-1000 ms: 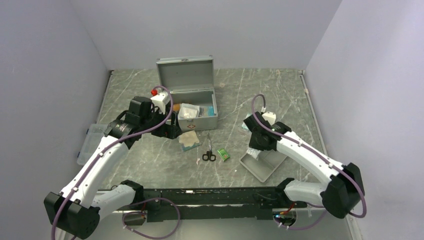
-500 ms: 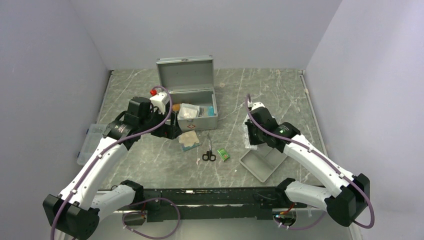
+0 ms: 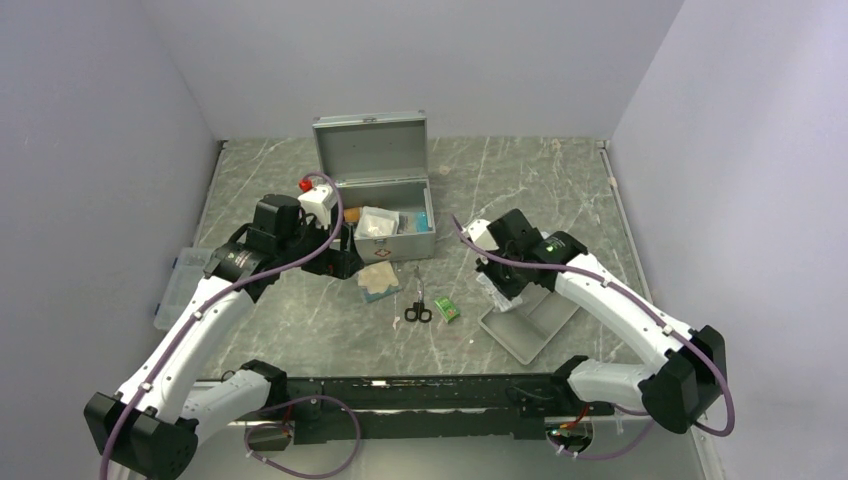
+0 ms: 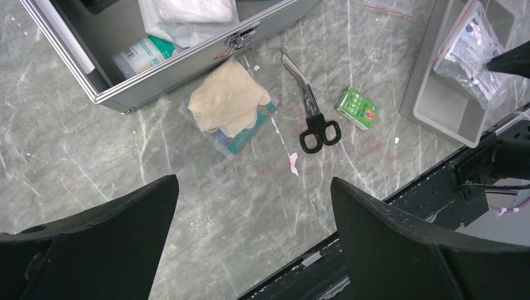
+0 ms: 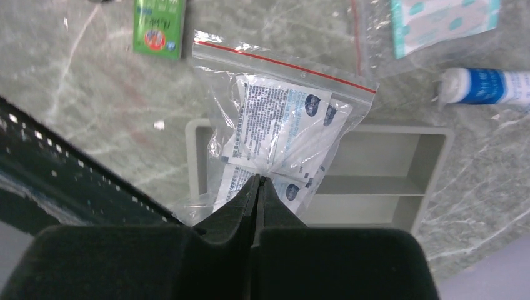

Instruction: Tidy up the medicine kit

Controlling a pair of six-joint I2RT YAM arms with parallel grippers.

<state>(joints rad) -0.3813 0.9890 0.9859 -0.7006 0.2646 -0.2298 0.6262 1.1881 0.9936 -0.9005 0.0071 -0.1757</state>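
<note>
Pinching a wipes bag (image 5: 281, 125) over the grey tray (image 5: 375, 159), right pincer (image 5: 257, 178); left pincer (image 4: 253, 184) spread.

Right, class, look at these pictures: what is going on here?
The right end effector is shut on a zip bag of sachets, held over the grey tray. The left end effector hangs open and empty near the open kit. Scissors, gloves and a green box lie on the table in front of it.
</note>
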